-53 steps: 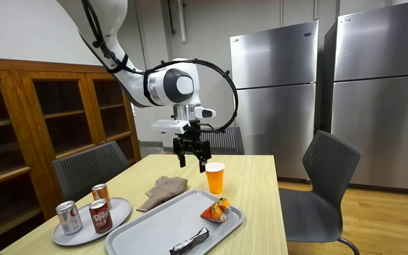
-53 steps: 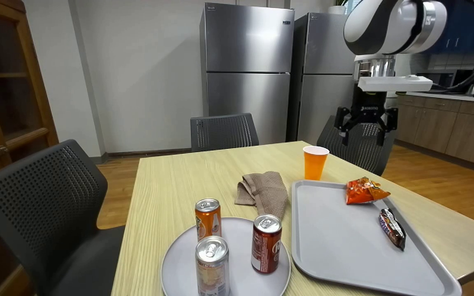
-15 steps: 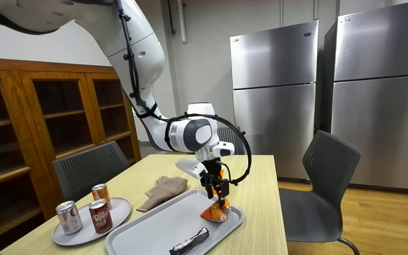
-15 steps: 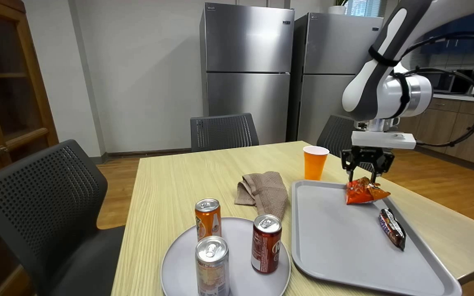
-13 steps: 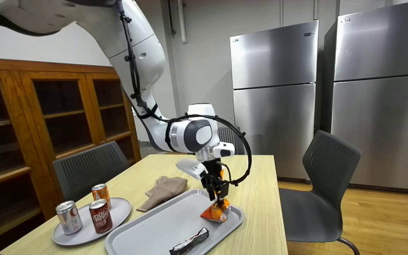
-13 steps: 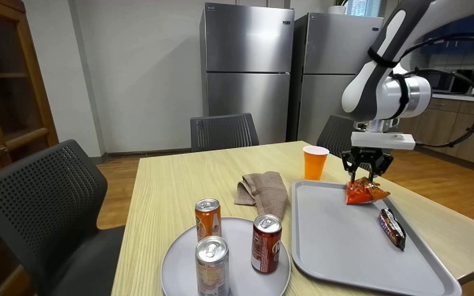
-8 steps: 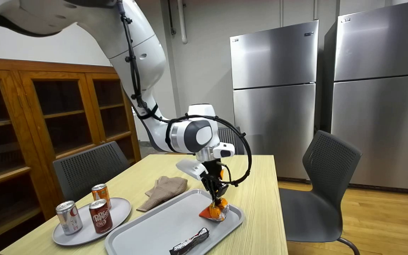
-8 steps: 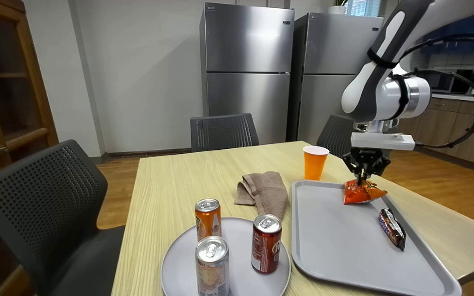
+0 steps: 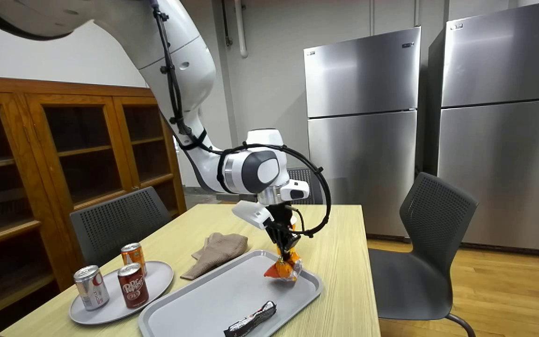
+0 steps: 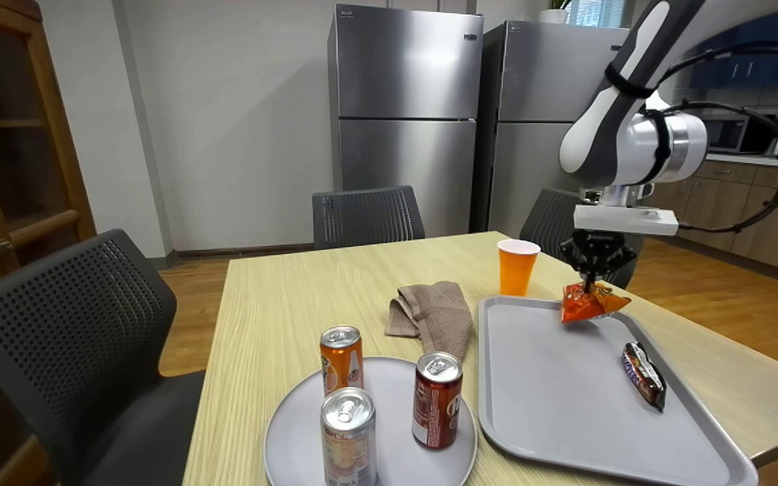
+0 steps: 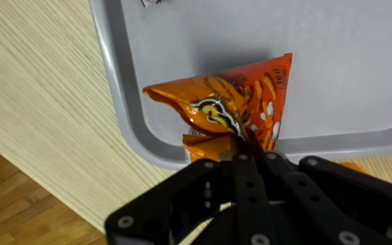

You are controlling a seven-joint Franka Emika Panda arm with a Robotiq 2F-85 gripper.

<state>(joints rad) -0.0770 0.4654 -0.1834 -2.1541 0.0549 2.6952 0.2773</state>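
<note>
My gripper (image 10: 589, 286) is shut on an orange-red snack bag (image 10: 581, 308), pinching its crumpled top. In the wrist view the bag (image 11: 213, 98) is gathered between the fingertips, whose very ends are hidden in its folds. The bag hangs slightly above the grey tray (image 10: 551, 398), near one corner, with its shadow on the tray below. A dark wrapped bar (image 10: 644, 376) lies on the same tray, apart from the gripper. Just beyond the tray stands an orange cup (image 10: 517, 270), mostly hidden behind the gripper in an exterior view where the gripper (image 9: 287, 255) is also seen.
A brown cloth (image 10: 433, 314) lies crumpled beside the tray. A round grey plate (image 10: 294, 425) carries an orange can (image 10: 342, 361), a silver can (image 10: 348, 439) and a dark red can (image 10: 437, 401). Chairs (image 9: 431, 248) stand around the table (image 9: 344, 281).
The gripper came down over the bag, its jaws closed on the bag's top, and both have now risen a little from the tray. The cup, bar, cloth and cans have stayed put.
</note>
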